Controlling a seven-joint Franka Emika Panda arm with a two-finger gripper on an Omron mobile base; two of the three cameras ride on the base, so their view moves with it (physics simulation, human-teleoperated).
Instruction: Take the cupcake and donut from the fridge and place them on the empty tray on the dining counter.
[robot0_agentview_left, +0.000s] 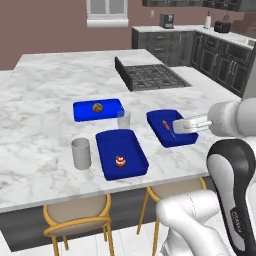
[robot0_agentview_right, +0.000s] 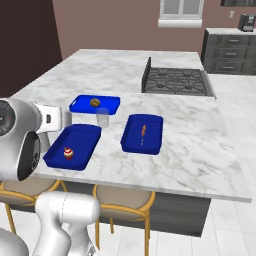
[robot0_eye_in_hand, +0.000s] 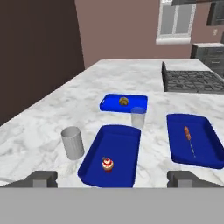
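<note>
Ahead of the gripper (robot0_eye_in_hand: 111, 178), the cupcake's (robot0_eye_in_hand: 107, 164) topping is red and white; in the right base view the arm hides the grey cup.

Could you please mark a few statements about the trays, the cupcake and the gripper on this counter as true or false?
1. The cupcake sits in the tray nearest the stools. True.
2. The gripper is shut on the cupcake. False: it is open and holds nothing.
3. A skewer lies in another blue tray. True.
4. The clear glass stands inside a tray. False: it stands on the counter between trays.
5. A donut lies beside the cupcake. False: the cupcake is alone there.
</note>
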